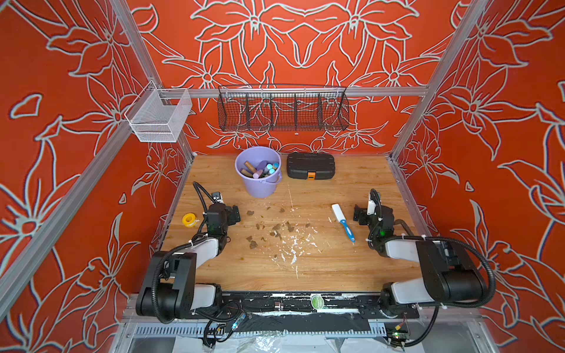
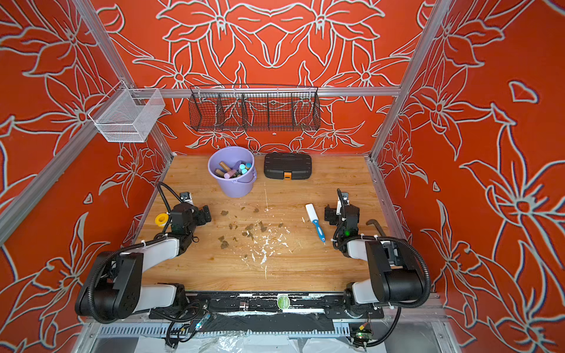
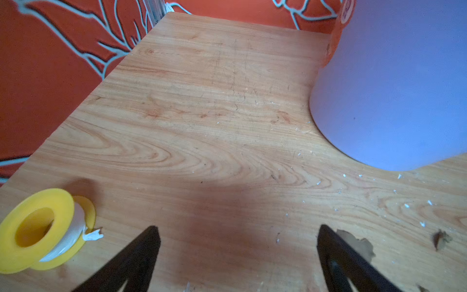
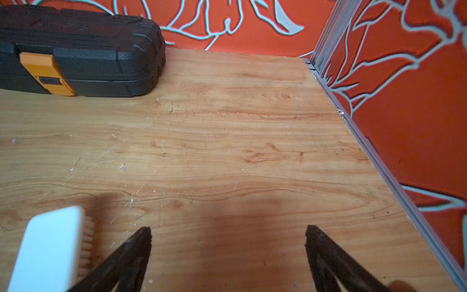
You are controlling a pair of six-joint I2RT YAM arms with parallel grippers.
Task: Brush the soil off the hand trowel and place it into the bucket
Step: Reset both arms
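The lavender bucket [image 1: 260,188] [image 2: 235,188] stands at the back of the wooden table, and several tool handles stick up inside it. I see no hand trowel on the table, and the blades in the bucket are hidden. Brown soil clumps [image 1: 276,227] [image 2: 249,227] lie scattered mid-table. A white-headed brush with a blue handle [image 1: 342,221] [image 2: 315,223] lies flat at the right. My left gripper [image 1: 235,214] [image 3: 238,229] hangs open and empty, with a soil clump [image 3: 358,242] beside one finger and the bucket wall [image 3: 391,88] ahead. My right gripper [image 1: 357,214] [image 4: 228,229] is open and empty beside the brush head [image 4: 50,247].
A black case with an orange latch [image 1: 310,166] [image 4: 75,50] sits right of the bucket. A yellow tape roll [image 1: 189,219] [image 3: 38,227] lies by the left arm. White flecks [image 1: 293,247] streak the table's middle. A black wire basket [image 1: 282,111] and a white mesh basket [image 1: 159,116] hang above.
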